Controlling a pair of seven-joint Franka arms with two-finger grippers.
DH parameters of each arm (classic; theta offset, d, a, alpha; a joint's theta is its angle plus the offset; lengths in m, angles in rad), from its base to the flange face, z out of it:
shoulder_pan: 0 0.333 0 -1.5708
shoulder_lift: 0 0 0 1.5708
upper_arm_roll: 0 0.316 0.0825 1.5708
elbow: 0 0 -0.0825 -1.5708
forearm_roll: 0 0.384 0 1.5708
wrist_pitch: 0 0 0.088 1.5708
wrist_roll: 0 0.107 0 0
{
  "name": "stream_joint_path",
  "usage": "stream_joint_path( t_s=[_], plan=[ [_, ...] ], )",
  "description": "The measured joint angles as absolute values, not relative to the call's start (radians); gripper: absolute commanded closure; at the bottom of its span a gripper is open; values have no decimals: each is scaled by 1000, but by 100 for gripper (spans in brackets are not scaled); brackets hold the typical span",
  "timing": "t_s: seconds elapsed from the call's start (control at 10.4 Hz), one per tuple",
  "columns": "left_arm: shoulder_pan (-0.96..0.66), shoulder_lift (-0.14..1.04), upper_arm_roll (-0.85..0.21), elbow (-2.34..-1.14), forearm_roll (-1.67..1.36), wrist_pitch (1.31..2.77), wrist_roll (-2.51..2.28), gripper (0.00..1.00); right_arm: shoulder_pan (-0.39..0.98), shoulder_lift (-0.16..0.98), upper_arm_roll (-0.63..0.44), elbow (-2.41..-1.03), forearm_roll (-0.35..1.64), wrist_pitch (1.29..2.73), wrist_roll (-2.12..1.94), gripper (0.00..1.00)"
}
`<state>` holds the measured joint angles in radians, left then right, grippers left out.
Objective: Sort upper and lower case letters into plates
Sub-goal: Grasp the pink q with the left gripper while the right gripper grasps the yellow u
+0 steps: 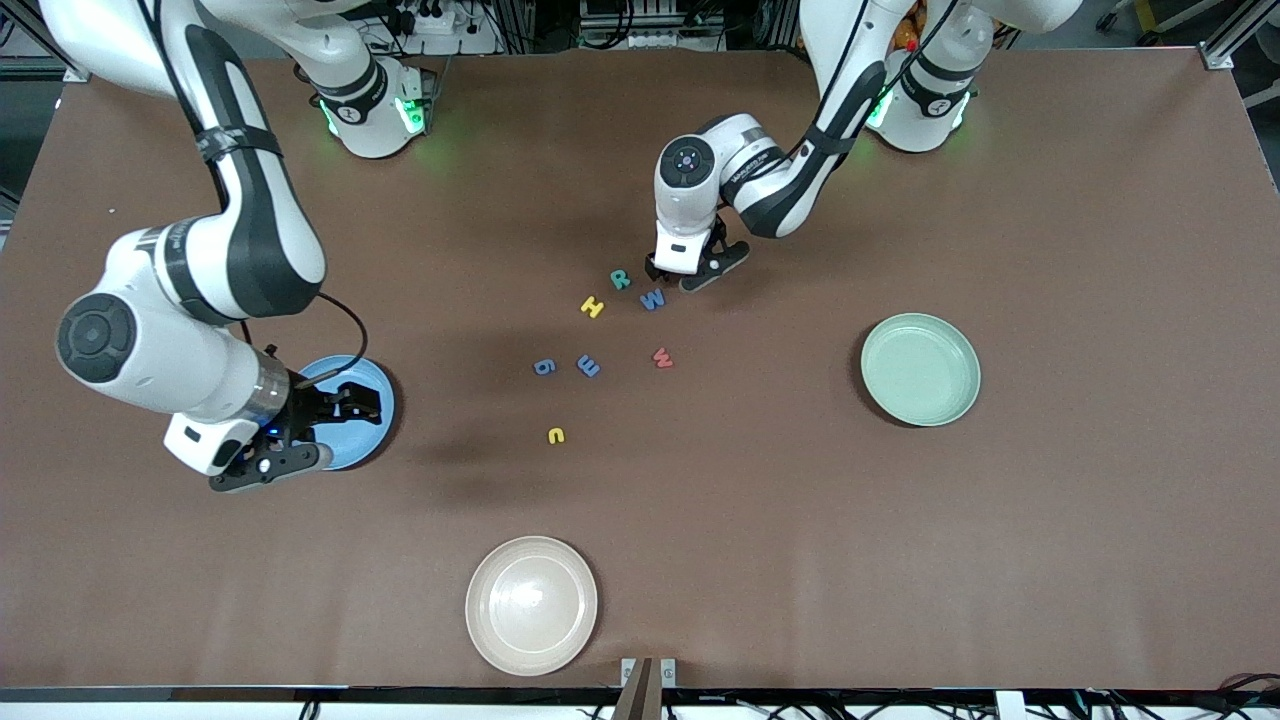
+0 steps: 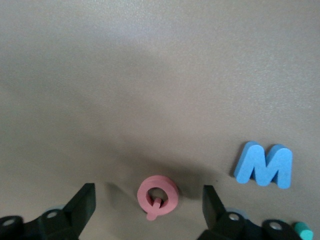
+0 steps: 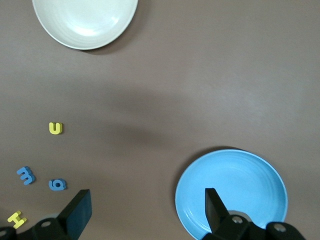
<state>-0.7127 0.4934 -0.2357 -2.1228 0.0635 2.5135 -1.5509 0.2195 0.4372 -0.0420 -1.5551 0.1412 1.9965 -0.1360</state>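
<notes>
My left gripper (image 1: 688,275) is low and open, its fingers straddling the pink Q (image 2: 158,196) without touching it. The blue W (image 2: 264,165) and teal R (image 1: 620,279) lie beside it. Nearer the front camera lie the yellow H (image 1: 592,307), red w (image 1: 662,357), blue m (image 1: 588,366), blue g (image 1: 543,367) and yellow u (image 1: 556,434). My right gripper (image 1: 310,432) hangs open and empty over the rim of the blue plate (image 1: 365,385). The pale green plate (image 1: 920,368) sits empty toward the left arm's end.
A cream-beige plate (image 1: 531,604) sits empty near the table's front edge. The right arm's elbow (image 1: 200,290) hangs over the table toward its own end. Bare brown tabletop lies between the letters and each plate.
</notes>
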Motion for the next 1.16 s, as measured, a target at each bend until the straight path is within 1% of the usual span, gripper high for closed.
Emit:
stream_joint_path(
  t_s=[0.1,0.29,0.58,0.68,0.87,1.16],
  plan=[
    [-713,493,-236,-2124,64,2514,-1551,14,234,447,-42,-1555,141,2010,-136,0],
    [-717,495,-236,-2129,64,2518,-1551,18,261,468,-42,-1559,141,2030,-126,0],
    [-730,504,-236,-2130,73,2548,-1572,38,268,475,-42,-1561,141,2044,-123,0],
    [-732,504,-236,-2129,84,2551,-1578,47,273,476,-42,-1565,141,2051,-121,0],
    [-733,504,-235,-2127,90,2554,-1580,57,281,483,-42,-1571,141,2070,-117,0],
    [-733,504,-236,-2126,97,2555,-1580,80,286,502,-42,-1577,142,2083,-116,0]
  ],
)
